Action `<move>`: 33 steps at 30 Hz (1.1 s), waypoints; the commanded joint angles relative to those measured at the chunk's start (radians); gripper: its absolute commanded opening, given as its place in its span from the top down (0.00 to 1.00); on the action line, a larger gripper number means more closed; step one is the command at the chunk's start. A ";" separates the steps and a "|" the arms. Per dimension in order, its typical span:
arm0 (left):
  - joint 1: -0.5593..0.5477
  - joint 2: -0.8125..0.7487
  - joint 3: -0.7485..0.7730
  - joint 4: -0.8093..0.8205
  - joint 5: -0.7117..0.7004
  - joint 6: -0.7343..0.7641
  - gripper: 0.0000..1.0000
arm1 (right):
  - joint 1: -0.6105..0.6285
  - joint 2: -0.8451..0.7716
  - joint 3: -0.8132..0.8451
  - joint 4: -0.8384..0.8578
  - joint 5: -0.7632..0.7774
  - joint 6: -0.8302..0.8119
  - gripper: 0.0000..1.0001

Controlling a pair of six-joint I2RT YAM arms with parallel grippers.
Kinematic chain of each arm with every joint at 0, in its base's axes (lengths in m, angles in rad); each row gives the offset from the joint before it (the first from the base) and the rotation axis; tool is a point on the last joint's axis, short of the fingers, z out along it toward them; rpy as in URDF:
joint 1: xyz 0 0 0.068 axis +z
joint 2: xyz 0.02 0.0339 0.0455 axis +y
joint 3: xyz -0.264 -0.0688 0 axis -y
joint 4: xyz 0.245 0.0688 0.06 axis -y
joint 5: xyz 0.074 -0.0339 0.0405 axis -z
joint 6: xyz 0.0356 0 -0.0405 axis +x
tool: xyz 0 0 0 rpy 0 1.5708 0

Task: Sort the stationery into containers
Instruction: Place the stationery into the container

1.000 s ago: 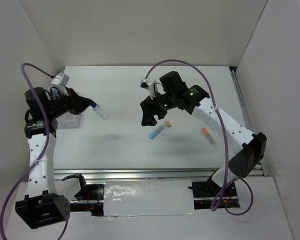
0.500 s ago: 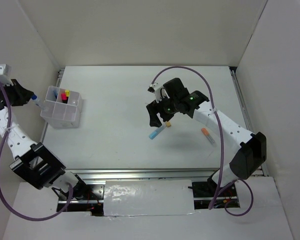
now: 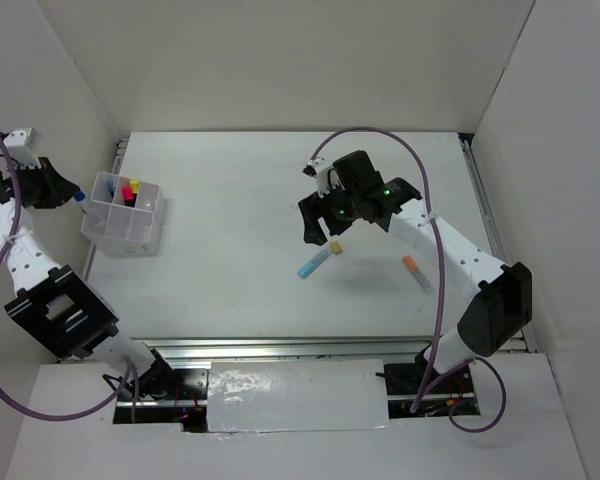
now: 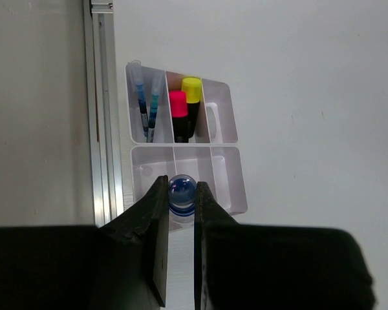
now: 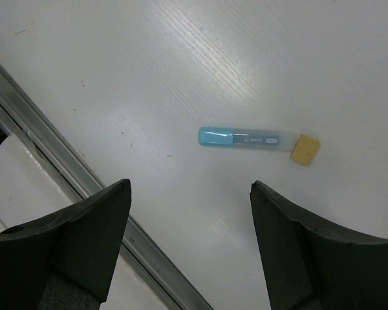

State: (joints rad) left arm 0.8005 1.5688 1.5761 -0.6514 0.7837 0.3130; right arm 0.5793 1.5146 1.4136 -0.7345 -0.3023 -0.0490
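**Two highlighters (image 4: 178,107) boxed, blue-capped bottle (image 4: 182,192) in hand**

The light-blue marker (image 5: 246,137), near the tabletop's (image 3: 230,290) middle, carries small unreadable print; a tan block (image 5: 305,150) touches its clear end. The right gripper (image 5: 189,188) hangs spread above it. The left gripper (image 4: 180,188), pinching the bottle, has swung to the tabletop's left edge, beside the organizer box (image 4: 238,188) holding the pink and yellow highlighters.

The organizer box (image 4: 237,190) looks like translucent, milky plastic — smooth, with a soft sheen. The blue-capped bottle (image 4: 182,192) has a glossy cap. My 2 right fingers (image 5: 77,245) are matt black plastic. The light-blue marker (image 5: 246,137) is smooth plastic; the table (image 5: 181,58) matt white, finely streaked; the rail (image 4: 104,97) brushed metal.
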 commanded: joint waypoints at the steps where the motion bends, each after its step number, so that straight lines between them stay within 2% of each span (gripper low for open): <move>1: -0.015 0.023 0.021 0.042 0.002 0.035 1.00 | -0.009 -0.007 0.002 0.058 0.011 0.006 0.19; 8: -0.035 0.050 0.007 0.088 -0.053 0.055 1.00 | -0.024 -0.017 -0.027 0.087 -0.001 0.018 0.19; 12: -0.047 0.025 -0.053 0.202 -0.107 0.031 1.00 | -0.030 -0.005 -0.018 0.080 -0.008 0.014 0.19; 16: -0.063 0.001 -0.088 0.236 -0.124 0.044 1.00 | -0.039 -0.005 -0.022 0.083 -0.011 0.009 0.20; 18: -0.069 -0.007 -0.113 0.249 -0.127 0.052 0.88 | -0.042 -0.002 -0.025 0.083 -0.011 0.003 0.20; 21: -0.072 -0.018 -0.137 0.266 -0.112 0.054 0.77 | -0.052 0.012 -0.034 0.080 -0.015 0.000 0.20; 25: -0.072 -0.015 -0.159 0.280 -0.101 0.035 0.68 | -0.065 0.022 -0.042 0.076 -0.032 0.000 0.21; 31: -0.075 -0.027 -0.165 0.276 -0.098 0.003 0.45 | -0.093 0.042 -0.047 0.067 -0.044 -0.002 0.22; 33: -0.075 -0.038 -0.153 0.272 -0.090 -0.006 0.41 | -0.101 0.051 -0.048 0.069 -0.044 -0.003 0.22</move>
State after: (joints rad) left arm 0.7284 1.5879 1.4033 -0.4149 0.6537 0.3229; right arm 0.4931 1.5543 1.3716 -0.6910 -0.3313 -0.0429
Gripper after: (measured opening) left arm 0.576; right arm 0.785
